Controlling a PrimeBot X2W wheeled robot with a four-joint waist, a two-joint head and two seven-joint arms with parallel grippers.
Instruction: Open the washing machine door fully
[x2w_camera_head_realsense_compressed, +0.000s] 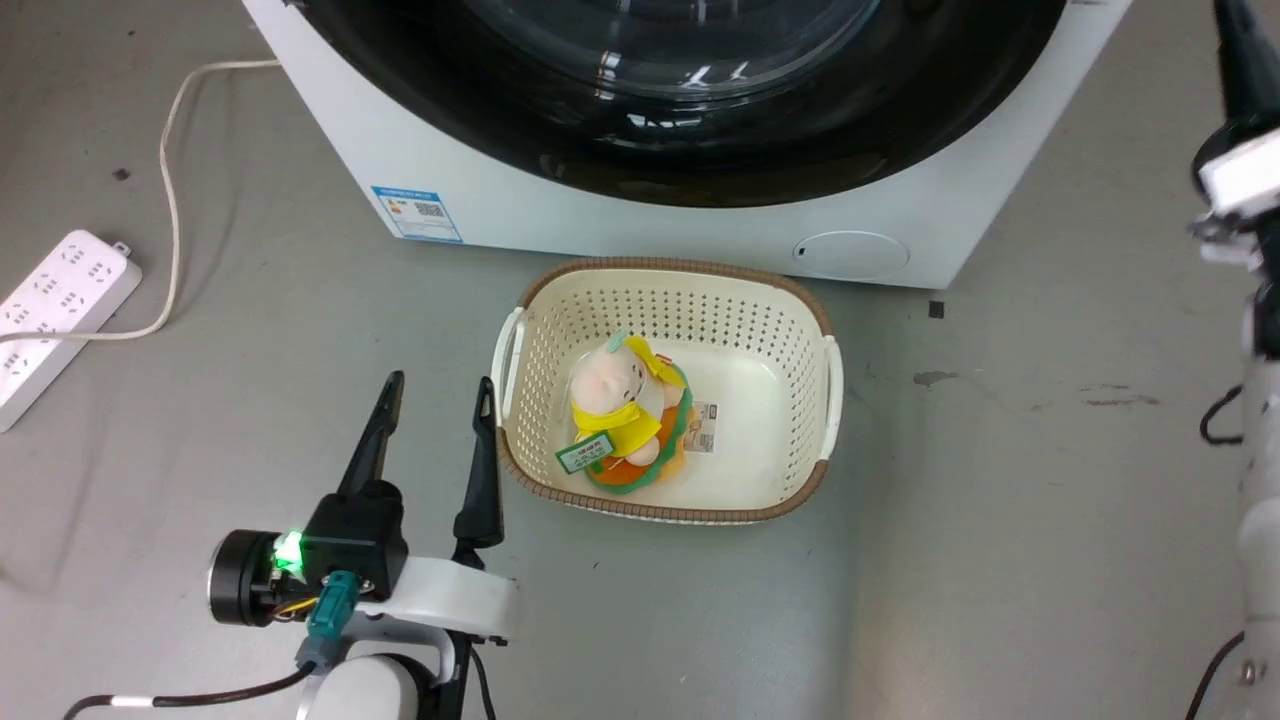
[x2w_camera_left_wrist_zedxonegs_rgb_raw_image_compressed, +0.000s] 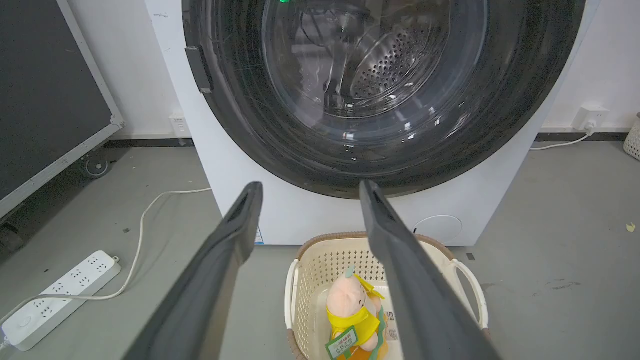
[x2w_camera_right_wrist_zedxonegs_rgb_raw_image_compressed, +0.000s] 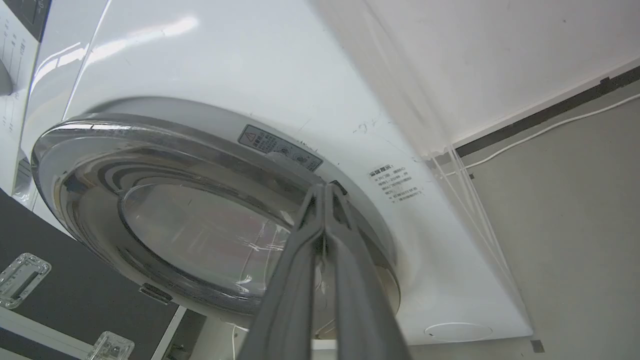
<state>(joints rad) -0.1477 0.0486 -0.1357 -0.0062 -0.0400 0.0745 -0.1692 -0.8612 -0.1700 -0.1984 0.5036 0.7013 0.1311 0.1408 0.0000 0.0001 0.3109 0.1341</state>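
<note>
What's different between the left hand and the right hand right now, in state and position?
The left hand is open, fingers spread; the right hand is shut, fingers pressed together. The left hand sits low over the floor beside the laundry basket, away from the washing machine door; the right hand is raised with its tips at that door's rim, contact unclear. Both have long dark fingers and grip nothing.

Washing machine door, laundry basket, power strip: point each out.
washing machine door (x2w_camera_left_wrist_zedxonegs_rgb_raw_image_compressed: 372, 65), left wrist view, on the clear glass bowl centre.
laundry basket (x2w_camera_head_realsense_compressed: 700, 310), head view, on the perforated far wall.
power strip (x2w_camera_head_realsense_compressed: 60, 300), head view, on its white top face.
</note>
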